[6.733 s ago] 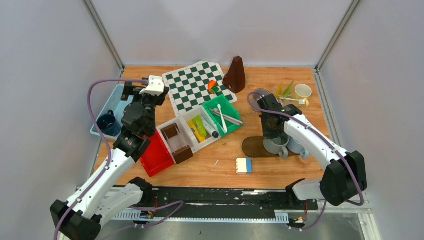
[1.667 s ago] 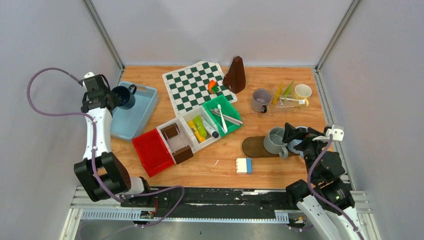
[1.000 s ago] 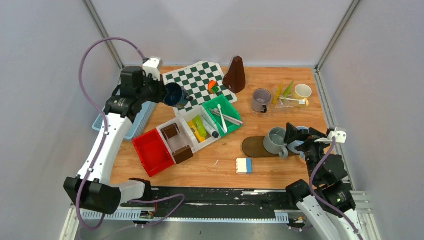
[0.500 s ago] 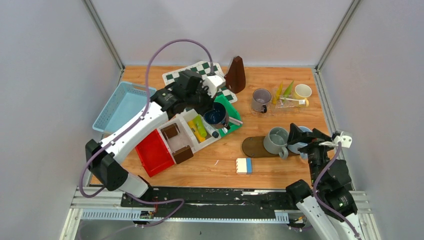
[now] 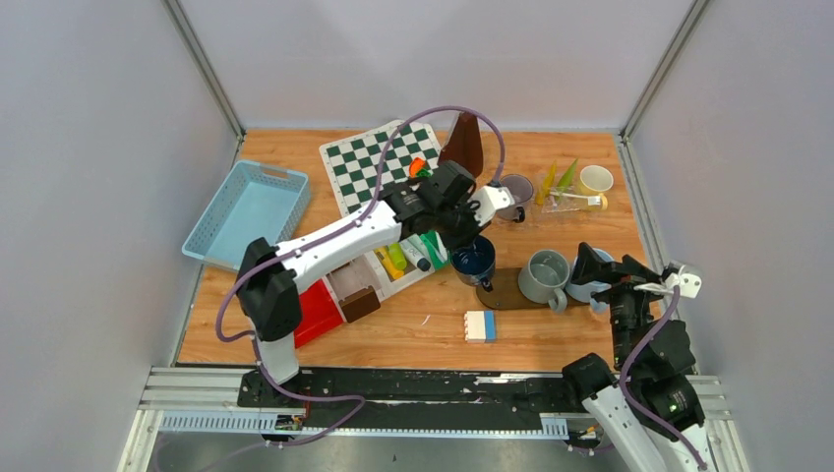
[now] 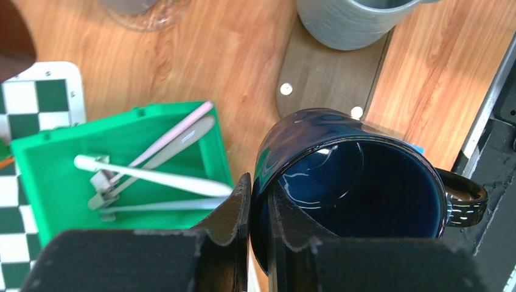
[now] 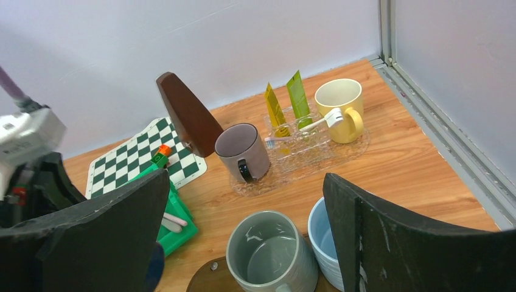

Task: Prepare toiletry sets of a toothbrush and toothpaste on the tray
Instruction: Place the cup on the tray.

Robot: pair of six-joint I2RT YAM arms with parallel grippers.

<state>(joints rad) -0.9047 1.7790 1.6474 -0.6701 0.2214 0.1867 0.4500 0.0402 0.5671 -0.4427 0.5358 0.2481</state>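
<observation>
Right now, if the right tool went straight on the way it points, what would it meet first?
Most likely the back wall: it points well over the light blue mug, which sits low between the fingers of the wide-open right tool. The grey-green mug stands right beside it.

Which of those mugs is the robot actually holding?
The dark blue mug: the left gripper pinches its rim. The grey, yellow, grey-green and light blue mugs stand untouched.

Glossy dark blue mug (image 6: pixel 365 188), matt wood-grain table (image 6: pixel 213 48)
</observation>
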